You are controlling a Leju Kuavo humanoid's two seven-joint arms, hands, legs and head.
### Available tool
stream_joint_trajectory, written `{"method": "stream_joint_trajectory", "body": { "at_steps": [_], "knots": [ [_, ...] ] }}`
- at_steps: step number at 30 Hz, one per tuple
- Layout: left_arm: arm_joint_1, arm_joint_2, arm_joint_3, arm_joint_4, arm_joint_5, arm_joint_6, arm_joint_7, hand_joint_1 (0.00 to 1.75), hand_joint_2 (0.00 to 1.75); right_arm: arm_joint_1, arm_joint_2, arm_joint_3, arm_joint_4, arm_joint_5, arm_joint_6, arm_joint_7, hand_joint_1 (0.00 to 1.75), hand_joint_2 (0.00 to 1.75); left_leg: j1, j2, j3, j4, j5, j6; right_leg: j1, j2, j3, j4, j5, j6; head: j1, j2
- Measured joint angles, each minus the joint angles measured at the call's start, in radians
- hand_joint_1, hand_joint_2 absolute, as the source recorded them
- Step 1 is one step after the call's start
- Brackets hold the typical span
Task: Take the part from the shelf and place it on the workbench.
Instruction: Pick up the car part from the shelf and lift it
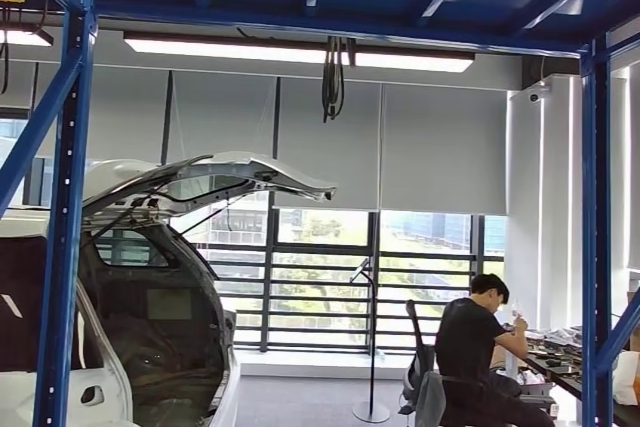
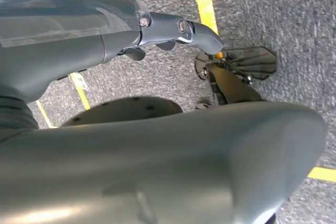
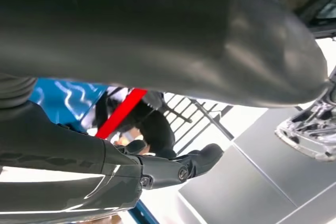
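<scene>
My left hand (image 2: 130, 150) hangs over grey carpet marked with yellow tape (image 2: 206, 1). Its thick thumb and a dark straight finger (image 2: 178, 27) stand apart with nothing between them. My right hand (image 3: 150, 35) is raised toward a bright window, and its finger (image 3: 186, 167) also lies well apart from the thumb, holding nothing. The head view looks straight out through a blue steel shelf frame (image 1: 64, 247), whose beams cross overhead.
A white car (image 1: 151, 337) with its tailgate raised stands at the left. A person (image 1: 475, 347) sits at a cluttered desk (image 1: 566, 367) at the right, behind the right blue upright (image 1: 596, 247). A floor stand (image 1: 371, 347) rises near the window railing.
</scene>
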Motion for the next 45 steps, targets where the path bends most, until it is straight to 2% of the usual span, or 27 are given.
{"method": "stream_joint_trajectory", "body": {
  "at_steps": [4, 9, 13, 19, 24, 32, 39, 45],
  "knots": [
    [0.000, -0.002, 0.000, 0.000, 0.000, 0.001, -0.002, 0.00, 0.00, 0.007, -0.026, 0.007, -0.003, 0.127, -0.033, 0.060, 0.00, 0.00, -0.004, 0.001, 0.000, 0.000, -0.003, 0.005, -0.001, -0.001, 0.005, -0.010, -0.004, -0.002, 0.000, 0.000],
    [-0.001, -0.003, 0.001, 0.000, 0.001, 0.001, -0.002, 0.00, 0.00, 0.012, -0.052, 0.016, -0.003, 0.210, -0.038, 0.119, 0.00, 0.00, -0.007, 0.002, 0.000, 0.000, -0.004, 0.006, -0.003, -0.002, 0.012, -0.022, -0.012, 0.011, 0.000, 0.000],
    [0.000, -0.004, 0.007, 0.000, 0.003, 0.002, -0.003, 0.00, 0.00, 0.017, -0.090, 0.021, 0.004, 0.271, 0.003, 0.188, 0.00, 1.75, -0.006, 0.002, 0.001, 0.000, -0.004, 0.006, -0.003, -0.002, 0.012, -0.022, -0.012, 0.017, 0.000, 0.000],
    [-0.001, -0.009, 0.010, 0.000, -0.002, -0.001, -0.010, 0.00, 0.00, 0.009, -0.153, -0.001, 0.089, 0.313, 0.087, 0.273, 0.00, 1.75, -0.002, 0.002, 0.003, 0.000, -0.003, 0.005, 0.000, -0.002, 0.013, -0.021, -0.012, 0.017, 0.000, 0.000],
    [-0.001, -0.011, 0.010, 0.000, -0.010, -0.007, -0.012, 0.00, 0.00, -0.013, -0.172, -0.024, 0.192, 0.351, 0.124, 0.296, 0.00, 1.75, -0.001, 0.002, 0.003, 0.000, -0.003, 0.005, 0.001, -0.002, 0.013, -0.020, -0.012, 0.017, 0.000, 0.000],
    [-0.002, -0.011, 0.010, 0.000, -0.021, -0.007, -0.009, 0.00, 0.00, -0.046, -0.166, -0.028, 0.305, 0.445, 0.101, 0.323, 0.00, 1.75, -0.001, 0.002, 0.003, -0.001, -0.003, 0.005, 0.001, -0.002, 0.013, -0.020, -0.013, 0.017, 0.000, 0.000],
    [-0.004, -0.011, 0.010, 0.000, -0.028, -0.007, -0.010, 0.00, 0.00, -0.056, -0.142, -0.017, 0.328, 0.534, 0.061, 0.348, 0.00, 1.75, -0.001, 0.002, 0.003, -0.001, -0.003, 0.005, 0.001, -0.002, 0.013, -0.020, -0.013, 0.017, 0.000, 0.000],
    [-0.006, -0.011, 0.010, 0.000, -0.038, -0.007, -0.012, 0.00, 0.00, -0.066, -0.113, -0.012, 0.331, 0.661, 0.014, 0.384, 0.00, 1.75, -0.001, 0.002, 0.003, -0.001, -0.003, 0.005, 0.001, -0.002, 0.013, -0.020, -0.013, 0.016, 0.000, 0.000]
  ]
}}
